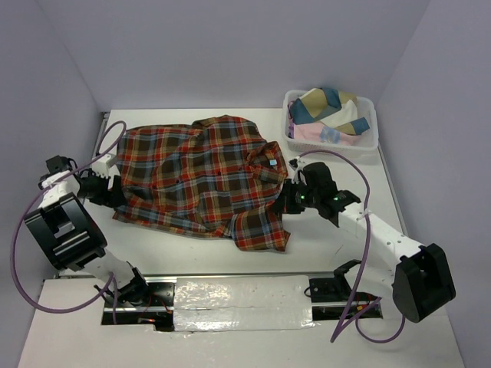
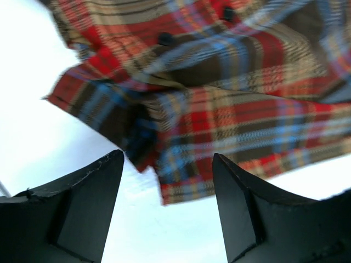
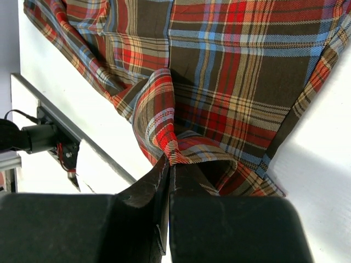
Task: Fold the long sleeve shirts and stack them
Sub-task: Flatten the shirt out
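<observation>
While the left fingers (image 2: 82, 208) gape beside the plaid shirt (image 1: 199, 176), the right fingers (image 3: 219, 219) pinch its fabric.

One plaid shirt (image 1: 199, 180), one basket (image 1: 331, 146), two pincers (image 2: 167, 159) (image 3: 170, 164)

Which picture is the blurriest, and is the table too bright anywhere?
Left wrist view: the plaid shirt is soft and blurred, and the table glares white. Right wrist view: the shirt's weave is sharp. Top view: the light is soft and even.
</observation>
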Available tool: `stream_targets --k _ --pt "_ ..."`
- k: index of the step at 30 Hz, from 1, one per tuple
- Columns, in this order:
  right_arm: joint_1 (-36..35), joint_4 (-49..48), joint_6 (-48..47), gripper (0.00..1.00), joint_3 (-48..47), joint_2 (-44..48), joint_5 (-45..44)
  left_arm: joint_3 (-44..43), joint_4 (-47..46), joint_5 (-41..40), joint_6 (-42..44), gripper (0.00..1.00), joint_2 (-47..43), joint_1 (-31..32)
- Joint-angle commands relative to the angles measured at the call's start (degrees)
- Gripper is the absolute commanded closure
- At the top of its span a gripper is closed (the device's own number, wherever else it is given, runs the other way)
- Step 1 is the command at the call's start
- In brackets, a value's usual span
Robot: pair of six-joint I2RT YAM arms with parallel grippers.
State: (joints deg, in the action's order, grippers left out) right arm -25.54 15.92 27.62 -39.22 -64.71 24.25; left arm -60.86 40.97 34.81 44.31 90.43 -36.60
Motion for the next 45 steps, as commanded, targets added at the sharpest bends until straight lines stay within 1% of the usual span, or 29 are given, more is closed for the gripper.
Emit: stream_targets --k 1,4,6,8,10,11,12,16,17,19,20,22,23,24,26,30,32,33,37,39,41,42,43,45 --pt "-0.47 -3.62 0.86 1.00 0.99 0.72 0.80 -0.49 -5.64 -2.20 -1.34 0.22 2.20 -0.23" --pt "-0.39 -4.06 1.30 1.00 1.25 0.64 0.80 1.00 -6.69 -3.34 -0.55 0.22 3.08 0.04" --pt "-0.48 -4.06 1.30 1.00 1.34 0.37 0.71 1.79 -6.08 -2.73 1.11 0.23 3.61 0.21" --pt "-0.48 -3.88 1.21 1.00 1.25 0.11 0.54 2.67 -4.59 -1.94 2.18 0.27 4.13 0.21" --pt "-0.48 -3.62 0.95 1.00 0.99 -0.33 0.62 3.90 -6.33 -2.28 0.61 0.37 4.14 0.21" --pt "-0.39 -3.44 0.77 1.00 0.73 -0.42 0.62 4.26 -7.12 -2.55 0.25 0.49 4.05 0.21" --pt "-0.47 -3.09 0.60 1.00 0.64 -0.59 0.54 4.43 -7.31 -2.29 -0.02 0.54 4.05 0.21" --pt "-0.39 -2.47 0.16 1.00 0.20 -0.51 0.10 3.82 -6.08 -0.80 0.16 0.65 3.96 0.21" --pt "-0.47 -2.39 0.24 1.00 0.20 -0.42 0.01 3.73 -5.99 -0.71 0.24 0.70 3.96 0.21" --pt "-0.48 -2.56 0.51 1.00 0.37 -0.16 -0.08 3.56 -5.73 -0.01 0.51 0.74 3.87 0.21" --pt "-0.48 -2.65 0.68 1.00 0.64 0.02 -0.17 3.21 -4.94 0.26 0.51 0.81 3.87 0.21" --pt "-0.48 -2.39 0.95 1.00 0.81 0.37 -0.08 2.42 -3.62 0.96 0.16 0.90 3.70 0.21" --pt "-0.48 -1.95 0.95 1.00 0.73 0.98 0.01 1.20 -1.53 1.40 0.33 0.98 3.44 0.13" --pt "-0.39 -1.43 0.95 1.00 0.64 1.33 -0.08 0.57 -0.46 1.84 0.51 1.00 2.56 -0.14" --pt "-0.47 -0.63 0.77 1.00 0.11 2.82 -0.43 -1.61 1.65 2.63 1.47 1.00 1.51 -0.40" --pt "-0.04 3.14 0.33 1.00 -1.73 5.81 -2.01 -6.98 10.68 3.07 4.63 1.00 -1.30 -1.02" --pt "0.75 4.99 -0.10 1.00 -2.52 7.22 -2.45 -10.14 13.68 3.33 6.39 1.00 -1.92 -1.28" --pt "0.93 6.82 -0.37 1.00 -2.70 7.66 -2.98 -11.02 16.74 3.60 7.79 1.00 -2.28 -1.72" --pt "1.19 11.32 -1.77 1.00 -3.23 10.82 -4.29 -16.29 23.70 5.35 9.91 1.00 -2.45 -1.90" --pt "1.37 13.25 -2.21 1.00 -3.84 12.14 -4.47 -18.23 28.52 7.90 11.66 1.00 -2.10 -1.90" --pt "1.55 14.40 -2.48 1.00 -4.54 13.81 -4.74 -20.87 31.79 11.49 13.25 0.97 -1.32 -1.90" --pt "1.55 14.57 -2.65 1.00 -5.42 14.17 -4.74 -21.57 33.72 12.82 15.60 0.95 -0.96 -1.90" --pt "1.63 14.49 -2.74 1.00 -5.95 14.34 -4.74 -22.45 37.04 14.13 17.02 0.94 -0.53 -1.98" --pt "1.63 13.96 -3.01 1.00 -6.39 13.91 -4.39 -21.33 37.34 16.51 19.39 0.94 -0.52 -1.81"
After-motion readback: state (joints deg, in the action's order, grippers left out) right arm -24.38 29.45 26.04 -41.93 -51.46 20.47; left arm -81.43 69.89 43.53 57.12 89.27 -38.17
